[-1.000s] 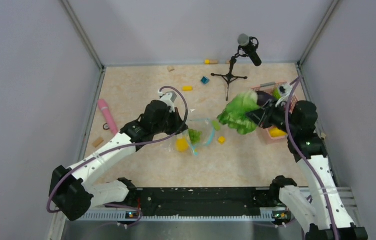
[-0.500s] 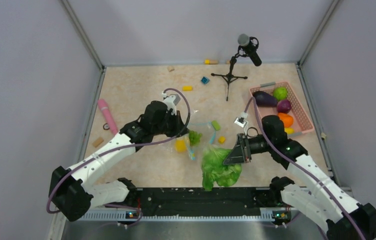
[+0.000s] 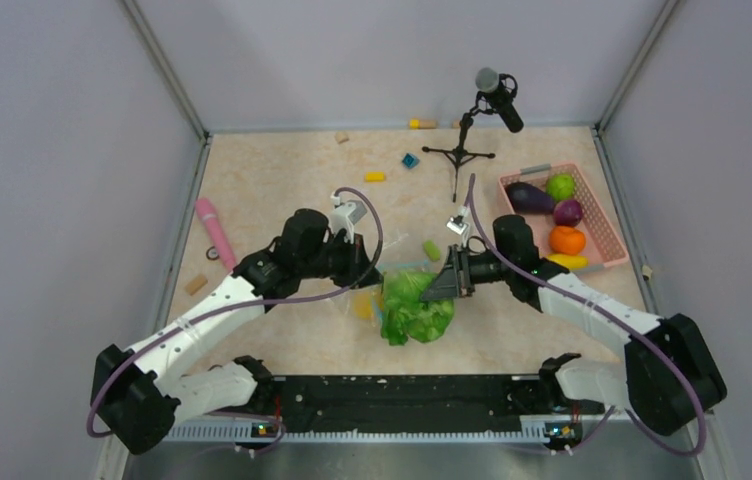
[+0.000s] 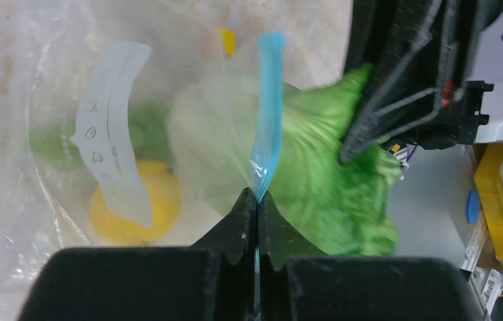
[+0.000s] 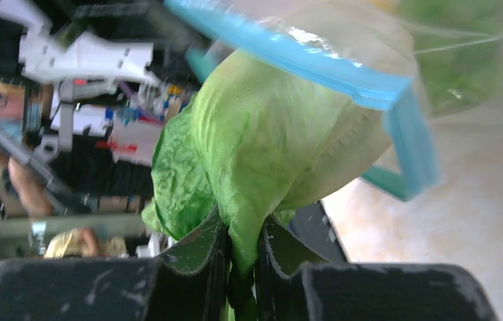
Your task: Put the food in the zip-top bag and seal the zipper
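A clear zip-top bag (image 4: 48,80) lies mid-table with a yellow lemon (image 4: 138,207) and a green piece (image 4: 143,127) inside, behind its white label (image 4: 112,127). My left gripper (image 4: 257,194) is shut on the teal zipper (image 4: 269,114), holding that edge up. My right gripper (image 5: 242,234) is shut on a leafy green lettuce (image 5: 262,134), which presses against the bag's mouth under the zipper (image 5: 302,57). From above, the lettuce (image 3: 414,305) hides most of the bag, between the left gripper (image 3: 372,275) and the right gripper (image 3: 444,285).
At the right, a pink basket (image 3: 597,215) holds an eggplant (image 3: 527,197), a lime (image 3: 560,186), a magenta piece (image 3: 568,212), an orange (image 3: 568,240) and a yellow piece (image 3: 570,261). A microphone stand (image 3: 462,150) is at the back, a pink cylinder (image 3: 215,230) at the left, with small blocks scattered about.
My right arm swung the lettuce from over the basket, down past the front of the table, to the bag's mouth. The left arm kept its hold on the zipper and shifted slightly nearer.
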Available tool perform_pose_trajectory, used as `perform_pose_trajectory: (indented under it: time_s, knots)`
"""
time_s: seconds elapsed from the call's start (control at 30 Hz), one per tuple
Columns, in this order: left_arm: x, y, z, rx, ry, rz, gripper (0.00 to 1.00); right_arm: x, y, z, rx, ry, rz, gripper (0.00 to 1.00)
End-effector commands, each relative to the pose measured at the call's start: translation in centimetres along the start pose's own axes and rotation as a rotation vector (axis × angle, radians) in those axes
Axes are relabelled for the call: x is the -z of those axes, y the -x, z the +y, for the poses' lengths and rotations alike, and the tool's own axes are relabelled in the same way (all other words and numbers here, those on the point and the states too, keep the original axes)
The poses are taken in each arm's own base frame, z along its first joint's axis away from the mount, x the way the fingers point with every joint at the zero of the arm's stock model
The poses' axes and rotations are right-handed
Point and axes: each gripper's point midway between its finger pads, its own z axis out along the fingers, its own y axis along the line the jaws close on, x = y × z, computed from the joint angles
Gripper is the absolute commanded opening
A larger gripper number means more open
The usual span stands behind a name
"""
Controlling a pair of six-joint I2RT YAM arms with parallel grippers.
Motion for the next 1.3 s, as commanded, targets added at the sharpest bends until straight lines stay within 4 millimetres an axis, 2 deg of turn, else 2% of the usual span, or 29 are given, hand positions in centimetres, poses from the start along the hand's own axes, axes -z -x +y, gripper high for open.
perform_pose_trajectory:
  time_s: [0.0, 0.07, 0.13, 0.27, 0.37, 0.43, 0.5, 0.67, 0.83, 0.93, 1.0, 1.1, 1.27]
  knots:
    - [0.8, 0.8, -2.5, -0.037, -0.114, -0.036, 0.0, -1.0, 7.9, -0.4, 0.146, -0.089, -0.278, 0.0]
    - [0.9, 0.8, -3.0, -0.035, -0.133, -0.032, 0.0, -0.5, 10.6, -1.7, 0.092, -0.165, -0.433, 0.0]
    - [0.9, 0.9, -3.3, -0.028, -0.144, -0.027, 0.0, -0.5, 12.2, -2.0, 0.048, -0.186, -0.538, 0.0]
    - [0.4, 1.3, -3.3, -0.011, -0.141, -0.016, 0.0, -2.0, 13.6, -2.4, 0.011, -0.294, -0.661, 0.0]
    - [-0.4, 1.9, -3.3, 0.016, -0.136, -0.017, 0.0, -3.5, 13.6, -1.7, -0.014, -0.35, -0.728, 0.0]
    - [-0.7, 2.2, -3.3, 0.034, -0.134, -0.014, 0.0, -3.1, 14.4, -2.0, -0.105, -0.365, -0.806, 0.0]
    - [-1.0, 1.9, -2.9, 0.057, -0.112, 0.006, 0.0, -2.0, 15.5, -1.2, -0.159, -0.325, -0.902, 0.0]
    - [-1.2, 0.0, -0.9, 0.1, -0.019, 0.063, 0.0, 0.5, 17.5, 1.8, -0.207, -0.204, -1.06, 0.0]
    - [-1.6, -0.6, -1.4, 0.117, -0.05, 0.105, 0.0, 0.7, 18.2, 2.5, -0.244, -0.089, -1.152, 0.0]
    - [-1.8, -1.0, -1.8, 0.117, -0.071, 0.132, 0.0, 1.5, 19.1, 2.6, -0.176, -0.157, -1.267, 0.0]
    - [-1.6, -0.7, -2.2, 0.106, -0.082, 0.141, 0.0, 1.5, 19.0, 1.6, -0.101, -0.326, -1.313, 0.0]
    - [-1.2, 1.2, -2.9, 0.082, -0.081, 0.087, 0.0, 0.5, 17.5, 0.1, 0.02, -0.503, -1.342, 0.0]
    - [-0.5, 4.3, -6.6, 0.066, -0.223, 0.021, 0.0, -2.8, 16.6, -3.5, 0.109, -0.724, -1.292, 0.0]
